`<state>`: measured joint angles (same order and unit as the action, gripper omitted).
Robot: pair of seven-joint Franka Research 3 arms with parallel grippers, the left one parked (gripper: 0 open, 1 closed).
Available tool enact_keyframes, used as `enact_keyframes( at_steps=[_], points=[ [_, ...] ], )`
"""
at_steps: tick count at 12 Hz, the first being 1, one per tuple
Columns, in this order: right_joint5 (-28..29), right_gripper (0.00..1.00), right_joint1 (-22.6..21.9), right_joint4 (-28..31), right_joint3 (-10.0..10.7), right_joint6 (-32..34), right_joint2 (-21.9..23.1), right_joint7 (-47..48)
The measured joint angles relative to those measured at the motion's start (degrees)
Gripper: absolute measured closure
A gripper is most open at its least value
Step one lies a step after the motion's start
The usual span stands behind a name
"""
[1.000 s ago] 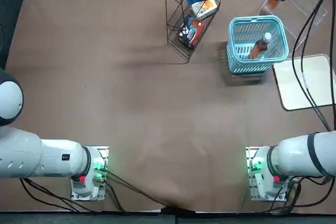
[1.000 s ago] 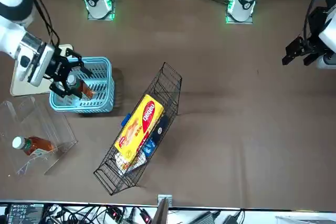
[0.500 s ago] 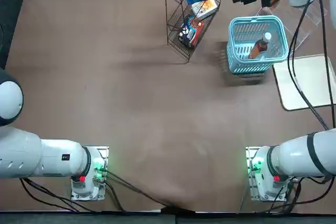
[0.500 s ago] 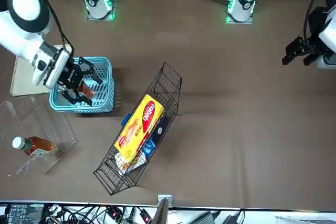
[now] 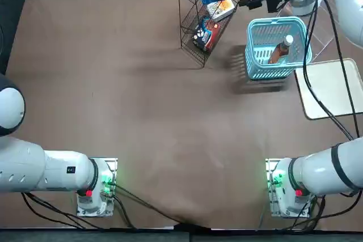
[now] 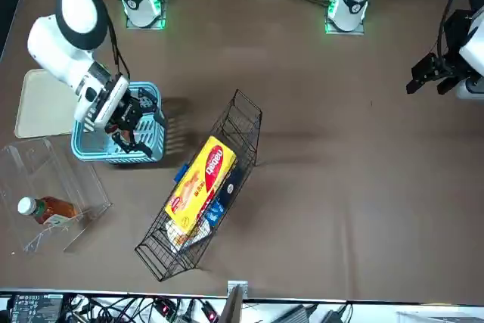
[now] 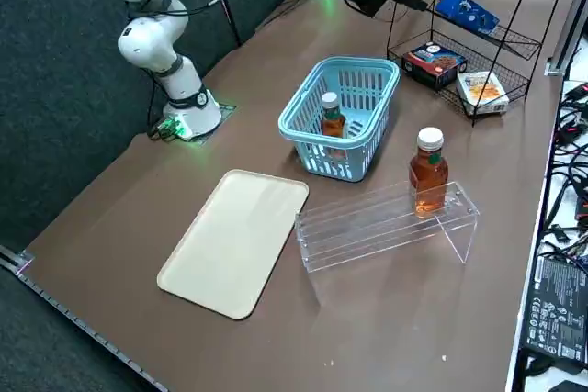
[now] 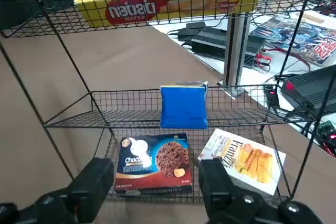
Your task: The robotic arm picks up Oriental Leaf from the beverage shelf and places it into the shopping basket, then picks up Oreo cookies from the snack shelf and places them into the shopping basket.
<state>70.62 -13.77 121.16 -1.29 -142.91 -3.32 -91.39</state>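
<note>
The Oreos (image 8: 184, 107) lie on a middle tier of the black wire rack (image 7: 528, 43), their bright blue packet apart from the right gripper (image 8: 156, 187). That gripper hangs beside the rack, on the basket's side of it; its two fingers are spread wide, with nothing held between them. The right arm (image 5: 343, 1) reaches over the far right part of the counter (image 5: 142, 111), its black cables passing across the blue basket (image 7: 310, 140) in the top view. Inside the basket is a tea bottle (image 7: 333, 118), amber-brown with a white cap. A second tea bottle (image 7: 428, 172) stands upright on the clear stand (image 7: 367, 227), near the basket. The pale tray (image 7: 234, 245) lies flat on the counter, on the robot's right of the basket. On the rack, a yellow Nabati packet (image 8: 173, 1) sits on a tier above the Oreos. The tier below them carries a dark blue-and-red chocolate box (image 8: 153, 163) and a white-and-orange box (image 8: 244, 162), side by side with a gap between them.
</note>
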Motion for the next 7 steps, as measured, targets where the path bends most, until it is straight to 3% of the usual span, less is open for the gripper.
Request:
enact_keyframes(
  at_steps=[7],
  points=[
    [3.22,0.00,-2.68,-3.74,0.01,-3.56,-4.88,-0.99]
  ],
)
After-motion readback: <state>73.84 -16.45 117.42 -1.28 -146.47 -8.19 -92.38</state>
